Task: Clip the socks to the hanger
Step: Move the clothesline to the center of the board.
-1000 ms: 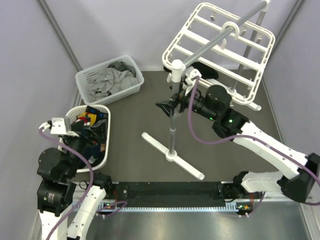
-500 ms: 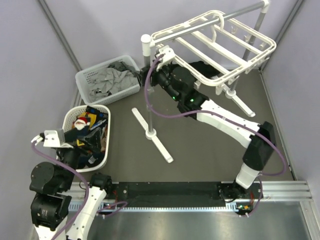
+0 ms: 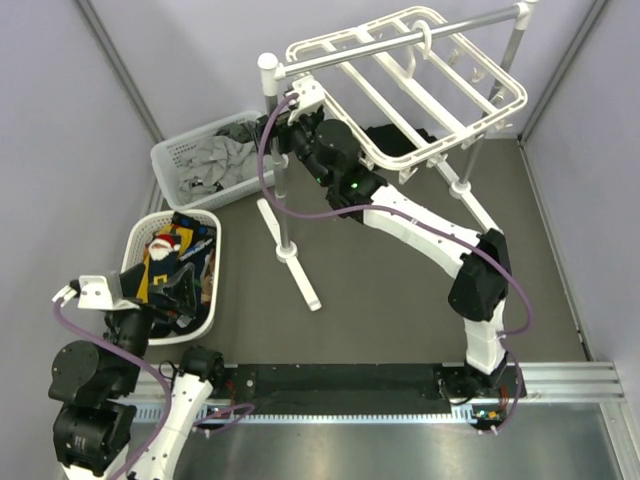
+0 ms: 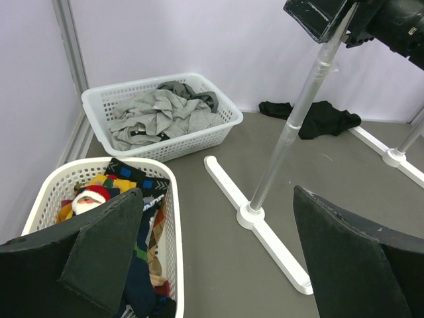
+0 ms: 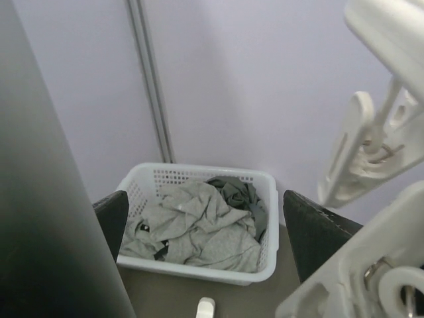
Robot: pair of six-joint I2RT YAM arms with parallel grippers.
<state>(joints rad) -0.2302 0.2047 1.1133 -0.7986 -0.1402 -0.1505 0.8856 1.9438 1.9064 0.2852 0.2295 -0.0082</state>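
Socks (image 3: 176, 262) are soft, light and limp. They lie jumbled in the oval basket (image 3: 215, 222) at the table's left edge, with no common axis; pinch one at the cuff. Hanger (image 3: 400, 75) — stiff plastic — hangs tilted near the far edge. Left gripper (image 4: 217, 199) and right gripper (image 5: 203, 212) both gape wide, empty.

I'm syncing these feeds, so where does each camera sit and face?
Top external: above, behind bases, looking down; left arm, right arm.
Left wrist: near left, facing forward past oval white basket of colourful socks to grey pole rack; left gripper fingers.
Right wrist: high beside white plastic rectangular hanger, facing rectangular white basket of grey cloths; right gripper fingers.
Shared: both wrists see the rectangular basket.
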